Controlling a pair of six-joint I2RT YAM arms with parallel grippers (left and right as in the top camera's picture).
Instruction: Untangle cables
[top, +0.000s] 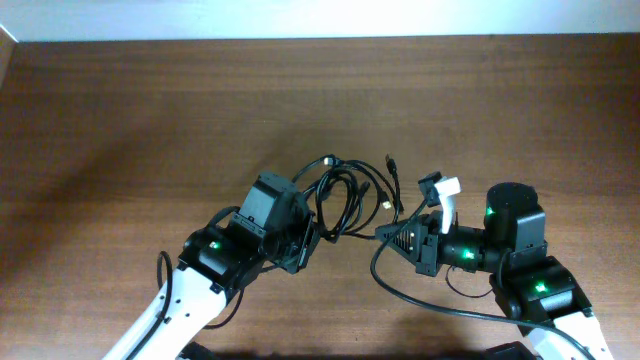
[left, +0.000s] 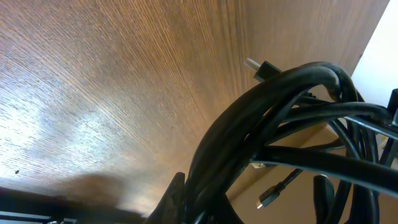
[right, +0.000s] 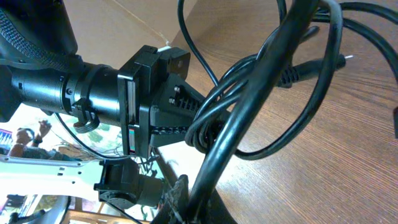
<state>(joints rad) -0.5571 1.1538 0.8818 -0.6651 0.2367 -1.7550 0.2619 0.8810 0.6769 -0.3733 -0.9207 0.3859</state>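
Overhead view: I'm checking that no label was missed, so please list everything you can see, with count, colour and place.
cables: one tangled bundle of several cords, black, middle of the table, between the two hands
table: one, brown wood, fills nearly the whole view
left hand: one, black, shut on the left side of the cables
right hand: one, black, shut on the right side of the cables

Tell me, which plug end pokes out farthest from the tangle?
The dark plug standing apart from the bundle, pointing at the far edge of the table; the pale-tipped plug lies apart from it, nearer the front.
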